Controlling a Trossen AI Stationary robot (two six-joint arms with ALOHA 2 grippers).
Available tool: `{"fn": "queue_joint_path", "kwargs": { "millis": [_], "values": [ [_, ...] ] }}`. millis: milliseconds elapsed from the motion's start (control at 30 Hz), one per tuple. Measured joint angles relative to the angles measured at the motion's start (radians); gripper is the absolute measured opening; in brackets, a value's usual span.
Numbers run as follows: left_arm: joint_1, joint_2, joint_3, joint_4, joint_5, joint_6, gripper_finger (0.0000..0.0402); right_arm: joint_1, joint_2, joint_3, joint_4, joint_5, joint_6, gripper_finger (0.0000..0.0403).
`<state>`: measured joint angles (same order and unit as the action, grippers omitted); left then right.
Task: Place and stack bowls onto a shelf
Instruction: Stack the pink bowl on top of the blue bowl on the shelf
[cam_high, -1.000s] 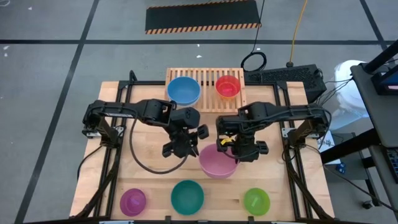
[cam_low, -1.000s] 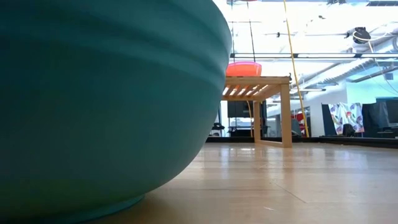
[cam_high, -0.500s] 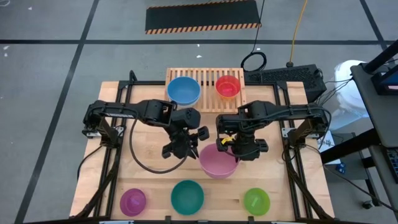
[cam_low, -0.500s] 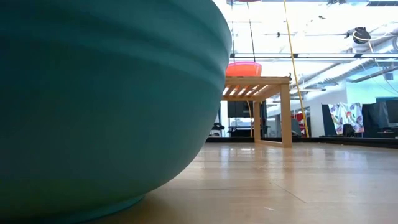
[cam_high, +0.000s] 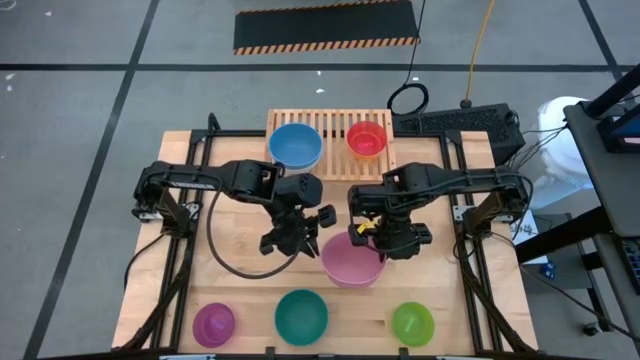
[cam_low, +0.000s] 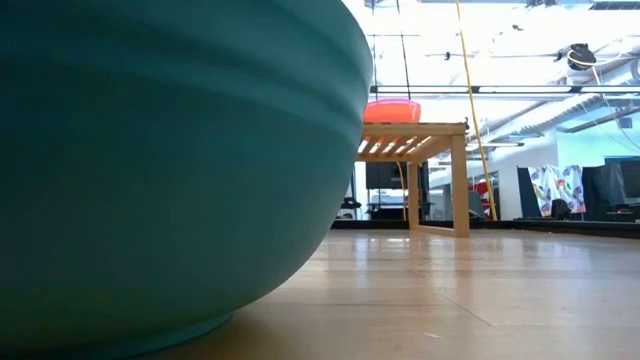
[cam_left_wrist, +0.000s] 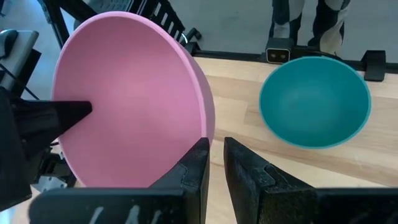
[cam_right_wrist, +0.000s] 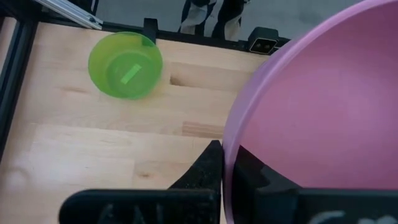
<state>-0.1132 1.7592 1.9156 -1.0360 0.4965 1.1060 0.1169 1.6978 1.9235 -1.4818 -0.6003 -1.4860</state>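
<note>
The pink bowl (cam_high: 351, 259) sits at the table's centre, between the two grippers, opening upward in the high view. In both wrist views its rim appears tilted. A bowl is round and has no long axis.

Right gripper (cam_right_wrist: 225, 163): fingers nearly closed, pinching the pink bowl's rim, one finger outside the wall and one inside. In the high view this gripper (cam_high: 385, 240) is at the bowl's right edge.

Left gripper (cam_left_wrist: 215, 163): fingers nearly closed with a narrow gap; the bowl's rim (cam_left_wrist: 208, 121) runs down to that gap. Whether the fingers actually grip the rim cannot be told. In the high view this gripper (cam_high: 300, 238) is at the bowl's left edge.

Shelf (cam_high: 330, 122), at the table's far edge: slats run front to back. The blue bowl (cam_high: 295, 146) stands on its left part, the red bowl (cam_high: 366, 138) on its right part, both opening upward.

Near edge of the table, left to right: purple bowl (cam_high: 213, 323), teal bowl (cam_high: 301, 315), green bowl (cam_high: 412, 322). The green bowl's floor carries a pale bar-shaped mark (cam_right_wrist: 129, 74); no writing is readable anywhere.
</note>
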Motion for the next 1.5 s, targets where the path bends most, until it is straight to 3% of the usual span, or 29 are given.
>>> {"fn": "queue_joint_path", "kwargs": {
  "millis": [900,1500],
  "values": [
    [0.015,0.0,0.0,0.016,-0.008,-0.08,0.0056,-0.001,0.0,0.0,0.037,-0.005,0.145,0.0],
    [0.002,0.001,0.0,-0.017,-0.002,-0.052,0.0056,-0.001,0.0,0.0,0.018,-0.035,0.065,0.0]
  ]
}}
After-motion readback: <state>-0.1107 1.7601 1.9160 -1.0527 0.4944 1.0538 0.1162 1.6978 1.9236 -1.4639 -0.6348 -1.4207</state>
